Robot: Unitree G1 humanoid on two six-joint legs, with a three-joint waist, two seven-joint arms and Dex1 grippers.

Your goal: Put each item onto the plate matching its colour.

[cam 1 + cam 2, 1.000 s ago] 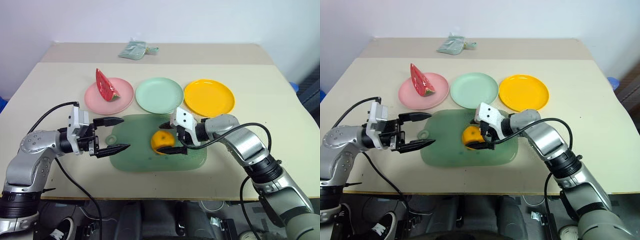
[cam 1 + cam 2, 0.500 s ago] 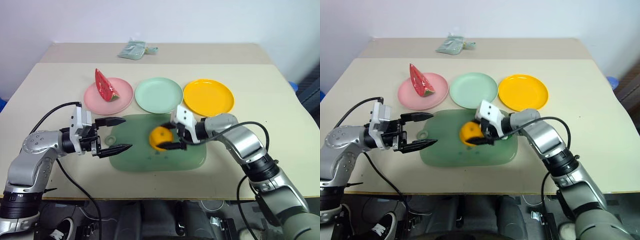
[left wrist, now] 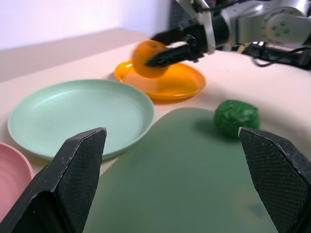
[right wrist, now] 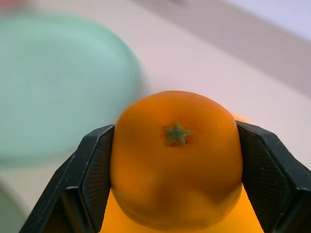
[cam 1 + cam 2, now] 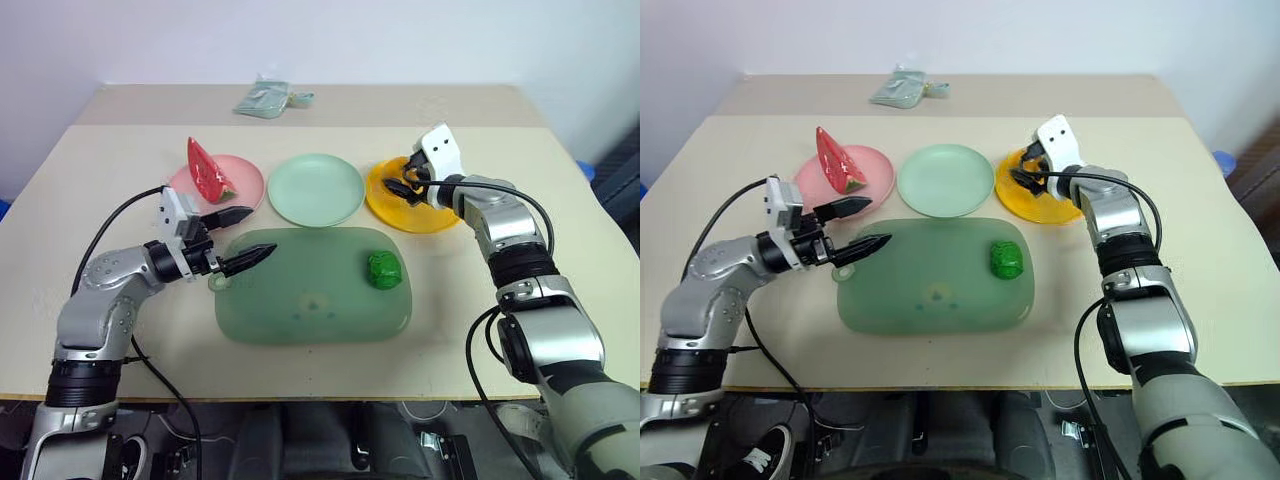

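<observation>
My right gripper (image 5: pixel 400 186) is shut on the round orange (image 3: pixel 149 58) and holds it just above the yellow plate (image 5: pixel 432 213). In the right wrist view the orange (image 4: pixel 176 160) sits squarely between both black fingers (image 4: pixel 92 165). The red watermelon wedge (image 5: pixel 205 170) stands on the pink plate (image 5: pixel 246 184). The mint green plate (image 5: pixel 316 189) between them holds nothing. The bumpy dark-green vegetable (image 5: pixel 384 270) lies on the right part of the green cutting mat (image 5: pixel 300 300). My left gripper (image 5: pixel 260 232) is open and empty, level, at the mat's left end.
A pale crumpled packet (image 5: pixel 272 98) lies at the far back of the beige table (image 5: pixel 560 250). The three plates stand in a row just behind the mat. A black cable trails from each wrist.
The right gripper shut on the orange, lifted it off the mat and carried it back and right to the yellow plate. The green vegetable has come into sight. The left gripper edged toward the pink plate.
</observation>
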